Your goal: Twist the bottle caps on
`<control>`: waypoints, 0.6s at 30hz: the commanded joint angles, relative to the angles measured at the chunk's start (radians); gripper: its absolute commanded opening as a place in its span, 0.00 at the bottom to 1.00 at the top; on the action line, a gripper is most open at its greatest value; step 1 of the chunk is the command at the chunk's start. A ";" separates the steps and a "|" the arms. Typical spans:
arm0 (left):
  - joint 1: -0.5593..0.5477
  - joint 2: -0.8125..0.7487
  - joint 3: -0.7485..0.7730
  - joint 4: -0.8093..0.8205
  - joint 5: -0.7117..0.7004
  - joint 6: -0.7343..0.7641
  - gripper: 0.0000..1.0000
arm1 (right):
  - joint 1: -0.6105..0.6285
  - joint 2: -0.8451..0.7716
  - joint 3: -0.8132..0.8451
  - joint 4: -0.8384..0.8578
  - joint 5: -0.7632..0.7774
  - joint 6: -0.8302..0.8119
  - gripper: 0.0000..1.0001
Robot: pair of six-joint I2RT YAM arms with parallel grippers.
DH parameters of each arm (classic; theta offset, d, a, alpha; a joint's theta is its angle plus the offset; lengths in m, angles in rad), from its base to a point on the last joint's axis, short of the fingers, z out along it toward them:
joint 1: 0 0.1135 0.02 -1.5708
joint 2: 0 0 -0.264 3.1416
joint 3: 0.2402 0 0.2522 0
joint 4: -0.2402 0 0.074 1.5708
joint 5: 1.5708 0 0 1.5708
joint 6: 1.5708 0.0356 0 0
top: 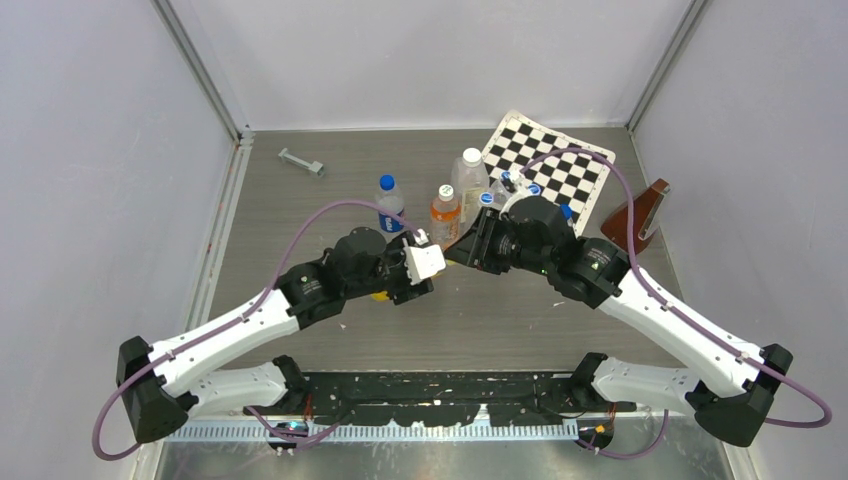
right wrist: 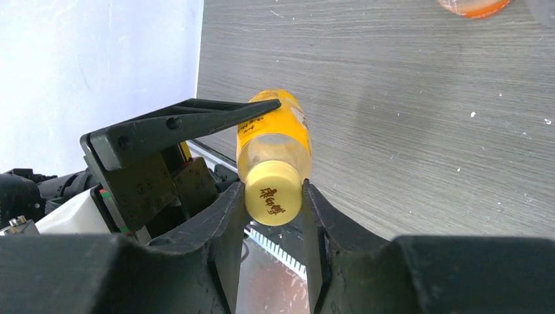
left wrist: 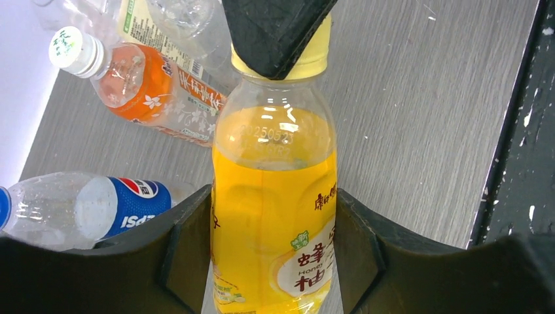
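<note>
Grey wood-grain counter [top: 500,320] seen from above, white walls all round, and both arms pointed in at the middle. The left end effector [top: 428,262] and the right end effector [top: 463,250] sat nose to nose. Just beyond the left one stood the Pepsi bottle [top: 389,207], with the blue cap [top: 387,183] on top.

Over to the left wrist view: the left end effector gripped the juice bottle [left wrist: 275,216] by its body, one finger on each side, neck pointing away from it. At the far end the yellow cap [left wrist: 315,60] sat on the neck, half hidden by a black finger of the right end effector.

Right wrist view: its jaws were closed on that yellow cap, pinching it between both fingers. The bottle stretched away from them, held clear above the counter.
</note>
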State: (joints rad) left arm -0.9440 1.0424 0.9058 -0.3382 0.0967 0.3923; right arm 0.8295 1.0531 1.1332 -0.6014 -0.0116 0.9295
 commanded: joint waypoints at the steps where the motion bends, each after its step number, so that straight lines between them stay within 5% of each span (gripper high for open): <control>1: -0.004 -0.037 0.002 0.071 -0.088 -0.058 0.00 | -0.021 -0.039 -0.009 0.061 0.125 0.014 0.41; 9: -0.004 -0.031 -0.002 0.116 -0.118 -0.189 0.00 | -0.021 -0.108 -0.143 0.296 0.111 -0.104 0.63; 18: -0.004 -0.011 -0.019 0.191 -0.101 -0.263 0.00 | -0.020 -0.075 -0.189 0.425 0.043 -0.186 0.62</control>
State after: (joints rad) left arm -0.9489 1.0340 0.8806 -0.2619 0.0021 0.1818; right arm 0.8143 0.9623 0.9531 -0.2871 0.0563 0.7876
